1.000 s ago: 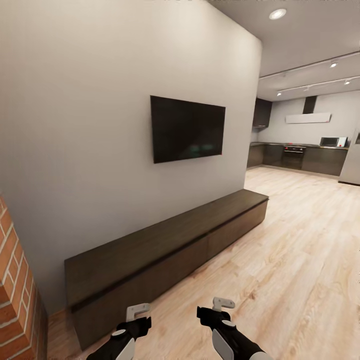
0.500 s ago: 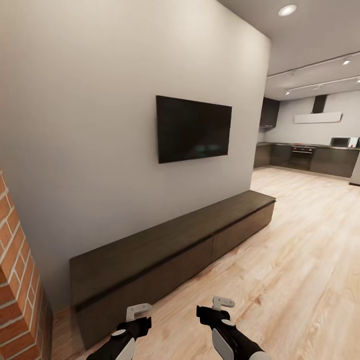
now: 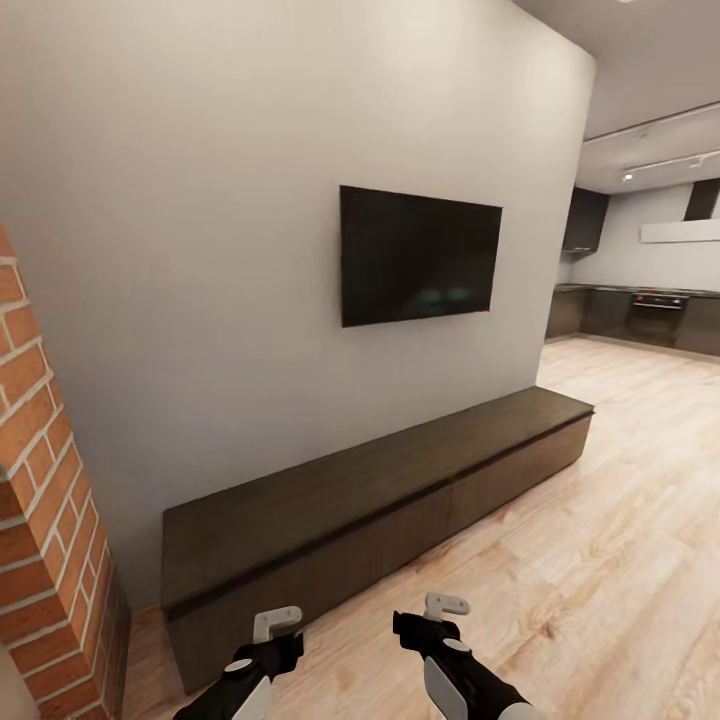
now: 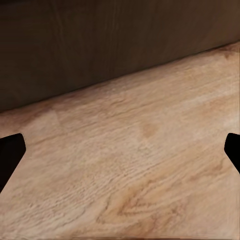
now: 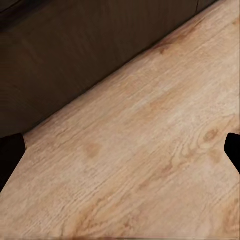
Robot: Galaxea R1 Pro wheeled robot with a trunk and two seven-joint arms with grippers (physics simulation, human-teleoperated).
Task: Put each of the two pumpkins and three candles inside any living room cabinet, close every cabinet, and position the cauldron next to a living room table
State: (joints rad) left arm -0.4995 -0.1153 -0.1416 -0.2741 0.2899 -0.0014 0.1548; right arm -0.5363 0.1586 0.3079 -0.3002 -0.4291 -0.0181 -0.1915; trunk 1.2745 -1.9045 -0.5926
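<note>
On the far left stood a brick wall [image 3: 40,500], very close to your robot. Next to it the long dark cabinet [image 3: 330,500] ran along the grey wall [image 3: 200,250], from near the bricks out toward the kitchen [image 3: 650,310]. Its fronts looked flat and shut, as far as you could see. A black TV [image 3: 418,255] hung on the wall above it.

Down low in the head view, your left claw [image 3: 272,628] hung just in front of the near end of the cabinet, over the wooden floor [image 3: 600,520]. Your right claw [image 3: 440,612] hung beside it, further from the cabinet. Both held nothing. In each wrist view the two tips sat far apart at the edges, so both claws were wide. The left wrist view showed the dark cabinet front [image 4: 110,45] meeting the floor, and so did the right one [image 5: 75,55].

You were on the way, I think, with nothing put away yet. No pumpkin, candle, pot or low worktop was in front of you here, so those things had to be somewhere else in the room.

To do this step well, you needed to turn slowly and look for the orange pumpkins first. The bricks were close on your left, so you had to keep your left arm away from them. It was good to keep both claws wide and low while rolling. It also helped to remember where this cabinet was, because you would bring everything back to it.
</note>
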